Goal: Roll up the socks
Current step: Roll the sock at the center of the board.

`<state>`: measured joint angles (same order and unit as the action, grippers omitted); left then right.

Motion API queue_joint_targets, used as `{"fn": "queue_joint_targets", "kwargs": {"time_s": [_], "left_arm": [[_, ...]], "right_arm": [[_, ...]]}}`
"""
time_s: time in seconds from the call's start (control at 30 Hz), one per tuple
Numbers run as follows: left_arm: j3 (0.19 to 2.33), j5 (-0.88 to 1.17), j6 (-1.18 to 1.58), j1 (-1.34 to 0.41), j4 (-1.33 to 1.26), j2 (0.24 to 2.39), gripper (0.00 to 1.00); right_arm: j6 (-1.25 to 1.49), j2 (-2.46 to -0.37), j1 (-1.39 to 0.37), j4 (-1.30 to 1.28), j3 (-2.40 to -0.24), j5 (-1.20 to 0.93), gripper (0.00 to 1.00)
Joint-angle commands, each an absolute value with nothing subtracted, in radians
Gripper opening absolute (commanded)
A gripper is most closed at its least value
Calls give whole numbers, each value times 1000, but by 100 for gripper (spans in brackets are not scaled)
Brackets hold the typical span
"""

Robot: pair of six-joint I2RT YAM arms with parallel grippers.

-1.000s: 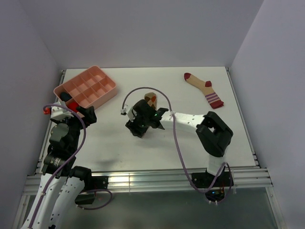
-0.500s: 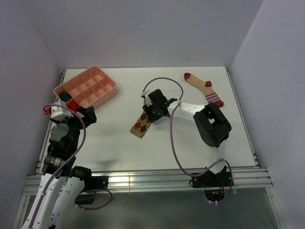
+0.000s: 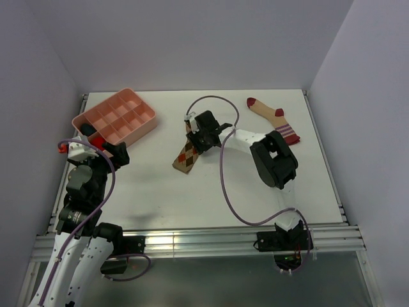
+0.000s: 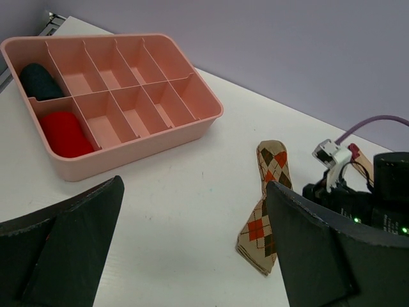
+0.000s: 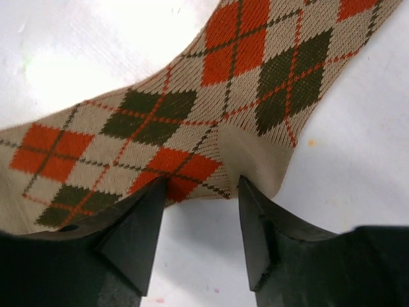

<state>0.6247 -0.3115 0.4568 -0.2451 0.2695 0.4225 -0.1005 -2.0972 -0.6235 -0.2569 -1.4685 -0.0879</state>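
Brown-orange-tan argyle fabric sock (image 3: 186, 154) flat right of pink plastic divided tray (image 4: 140, 146); I see right gripper (image 5: 201, 192) fingers parted astride sock edge; left gripper (image 4: 195, 185) wide open, empty.

Argyle sock (image 3: 186, 155), brown, orange and tan diamonds, lies unrolled and flat mid-table (image 3: 147, 192), running diagonally with its lower end toward the near left. Striped sock (image 3: 273, 118), tan with dark red toe and heel and a pink-red striped cuff, lies flat at the far right, well apart, cuff end nearer.
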Motion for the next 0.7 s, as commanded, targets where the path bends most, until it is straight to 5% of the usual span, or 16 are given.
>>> {"fn": "queue_joint_targets", "kwargs": {"time_s": [0.0, 0.23, 0.67], "left_arm": [[621, -304, 437, -238, 230, 422, 99], [620, -282, 437, -230, 222, 423, 99], [618, -285, 437, -229, 226, 413, 99]], "right_arm": [[-189, -1955, -646, -204, -1355, -94, 58], [-232, -1786, -770, -65, -1135, -57, 69], [-288, -1819, -885, -41, -1123, -21, 61]]}}
